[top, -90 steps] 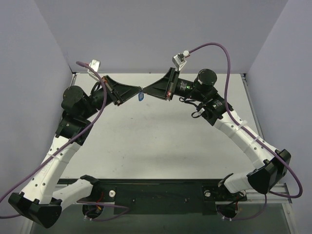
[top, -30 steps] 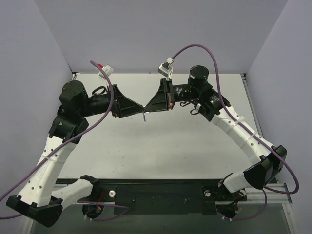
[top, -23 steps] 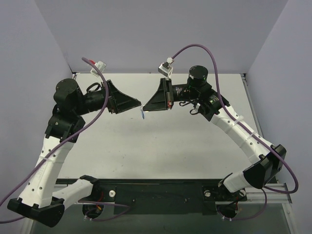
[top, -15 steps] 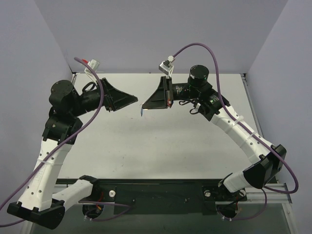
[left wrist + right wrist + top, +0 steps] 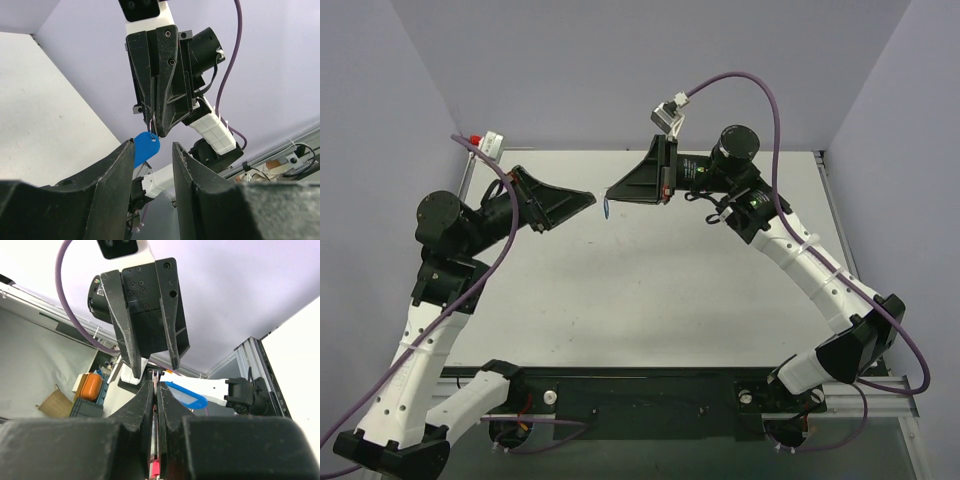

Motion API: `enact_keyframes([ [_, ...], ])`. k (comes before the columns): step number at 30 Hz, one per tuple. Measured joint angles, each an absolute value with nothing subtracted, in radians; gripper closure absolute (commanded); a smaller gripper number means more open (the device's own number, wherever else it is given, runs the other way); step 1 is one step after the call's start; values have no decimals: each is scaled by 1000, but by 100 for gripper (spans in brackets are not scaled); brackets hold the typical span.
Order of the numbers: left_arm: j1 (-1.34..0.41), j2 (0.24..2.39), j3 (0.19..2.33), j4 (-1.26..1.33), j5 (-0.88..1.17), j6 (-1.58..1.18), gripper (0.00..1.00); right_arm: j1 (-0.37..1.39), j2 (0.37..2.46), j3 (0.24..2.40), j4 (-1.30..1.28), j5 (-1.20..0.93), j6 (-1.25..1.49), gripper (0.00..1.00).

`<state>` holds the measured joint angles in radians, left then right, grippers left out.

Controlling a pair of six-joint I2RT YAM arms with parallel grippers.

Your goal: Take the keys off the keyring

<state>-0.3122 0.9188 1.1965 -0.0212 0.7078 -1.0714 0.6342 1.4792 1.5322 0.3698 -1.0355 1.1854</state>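
Note:
Both arms are raised above the table. My right gripper [image 5: 611, 191] is shut on the thin metal keyring [image 5: 154, 129], and the blue oblong tag [image 5: 605, 208] hangs below its tips. The tag also shows in the left wrist view [image 5: 145, 145] and in the right wrist view [image 5: 187, 394]. My left gripper [image 5: 590, 198] is open and empty, a short way left of the tag and pointing at it. In the left wrist view its jaws [image 5: 152, 148] stand apart with the tag seen between them. I cannot make out the tiny silver key in any view.
The white table [image 5: 650, 290] lies well below both grippers. Purple walls close in the left, back and right. Purple cables [image 5: 760, 90] loop above the right arm. The black base rail [image 5: 640, 400] runs along the near edge.
The left gripper has let go, opened and drawn back to the left. The right gripper has risen slightly and still holds the ring with the hanging blue tag.

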Motion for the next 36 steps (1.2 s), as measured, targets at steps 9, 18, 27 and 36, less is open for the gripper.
enact_keyframes([
  [9,-312,920,1181,71,659,-1123,62,635,1487,1543,405,-1019,1216,100],
  [18,-312,936,1179,97,635,-1134,64,635,1487,1543,408,-989,1220,100],
  [27,-312,937,1179,100,628,-1134,65,636,1487,1543,408,-967,1220,100],
  [36,-319,958,1178,118,613,-1136,67,636,1491,1548,409,-957,1219,100],
])
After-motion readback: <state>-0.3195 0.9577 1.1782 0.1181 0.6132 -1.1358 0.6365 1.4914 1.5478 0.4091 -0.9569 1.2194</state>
